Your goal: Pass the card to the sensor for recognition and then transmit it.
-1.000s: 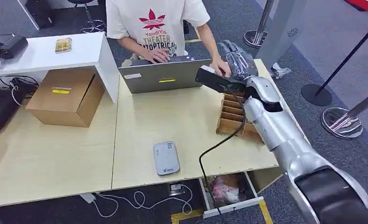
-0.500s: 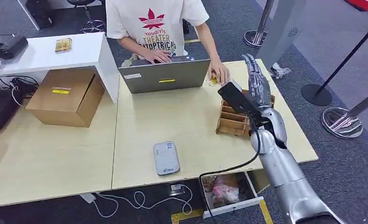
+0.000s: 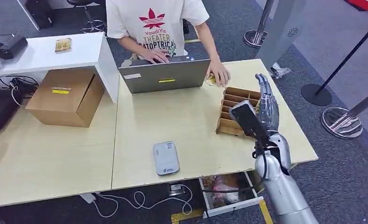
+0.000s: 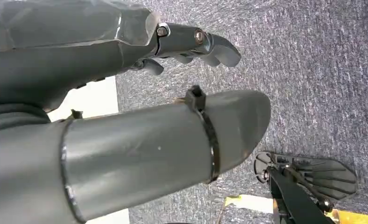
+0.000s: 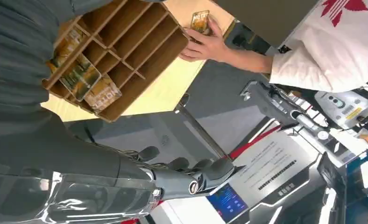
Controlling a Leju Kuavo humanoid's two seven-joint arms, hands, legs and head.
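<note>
A person's hand (image 3: 218, 73) holds a yellow card (image 3: 211, 80) over the table beside the laptop; the same card (image 5: 200, 21) is between their fingers and thumb in the right wrist view. The grey card sensor (image 3: 166, 158) lies near the table's front edge. My right hand (image 3: 267, 106) stands upright with straight fingers over the near right end of the wooden card rack (image 3: 235, 100) and holds nothing. Several cards (image 5: 81, 71) sit in the rack's (image 5: 140, 44) end slots. My left hand (image 4: 126, 107) hangs over the carpet, fingers apart, with nothing in it.
An open laptop (image 3: 163, 74) stands in front of the person (image 3: 154, 23). A cardboard box (image 3: 66, 96) sits at the left under a white shelf (image 3: 46, 52). Barrier posts (image 3: 341, 119) stand on the right. An open drawer (image 3: 229, 191) juts out below the table edge.
My right arm has drawn back from the person's hand and come down toward me, so the hand now stands over the rack's near end. The card stays in the person's hand.
</note>
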